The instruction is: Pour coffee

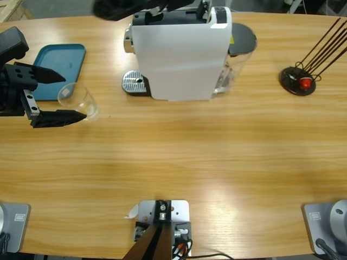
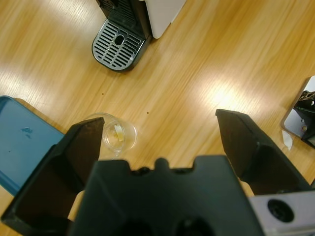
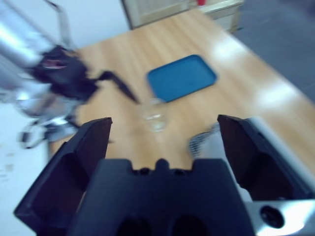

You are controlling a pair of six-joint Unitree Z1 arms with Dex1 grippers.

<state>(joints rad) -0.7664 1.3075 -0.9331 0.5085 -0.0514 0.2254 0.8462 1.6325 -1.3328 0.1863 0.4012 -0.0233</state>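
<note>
Beside the blue tray [image 1: 60, 67] on the counter [image 1: 179, 157] stands a clear tumbler [image 1: 81, 100]; no coffee is discernible in it. Left gripper [image 1: 59, 95]: fingers apart, near the tumbler. Right gripper [image 3: 162, 142]: fingers apart, holding nothing, above the white coffee machine [image 1: 181, 51].

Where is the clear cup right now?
In the high view the clear cup stands at the table's left end, just right of the blue tray, below and beyond the left gripper's open jaws.

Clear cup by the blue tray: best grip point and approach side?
Grip the clear cup across its side wall near mid-height, coming in level from the table's left end, where the left end effector already has open jaws close by. It stands upright beside the blue tray, so a sideways pinch probably keeps it level.
</note>
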